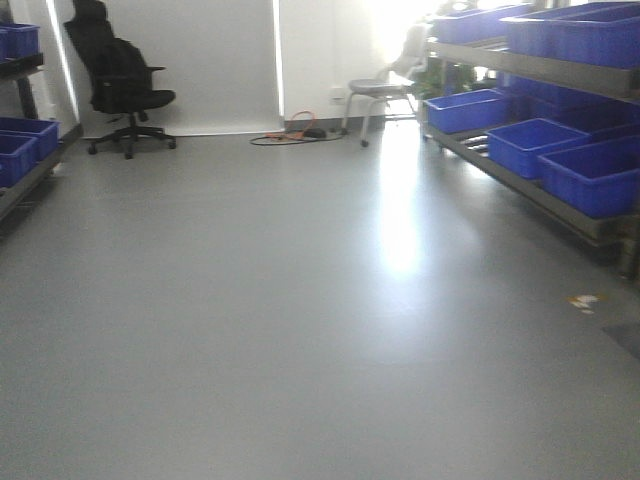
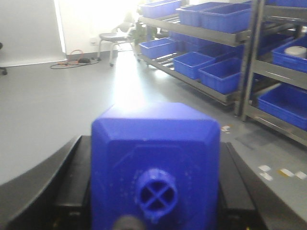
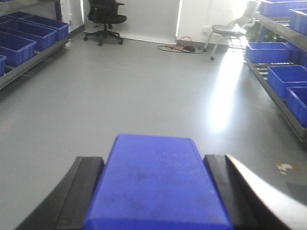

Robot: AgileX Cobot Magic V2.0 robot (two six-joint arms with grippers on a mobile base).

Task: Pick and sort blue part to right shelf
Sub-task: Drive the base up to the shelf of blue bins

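My left gripper (image 2: 156, 191) is shut on a blue part (image 2: 156, 143), a squat square block whose round cap knob (image 2: 154, 194) faces the camera. My right gripper (image 3: 156, 191) is shut on a second blue part (image 3: 153, 177), seen flat side up between the black fingers (image 3: 79, 191). Both are held above the grey floor. The right shelf (image 1: 545, 190), a steel rack with large blue bins (image 1: 590, 175), stands at the right of the front view, some way off. It also shows in the left wrist view (image 2: 211, 91) and the right wrist view (image 3: 278, 96). Neither gripper shows in the front view.
A left rack with blue bins (image 1: 25, 150) stands at the left. A black office chair (image 1: 120, 80), a grey stool (image 1: 375, 95) and cables on the floor (image 1: 295, 132) are at the far wall. Open grey floor (image 1: 300, 320) lies between the racks.
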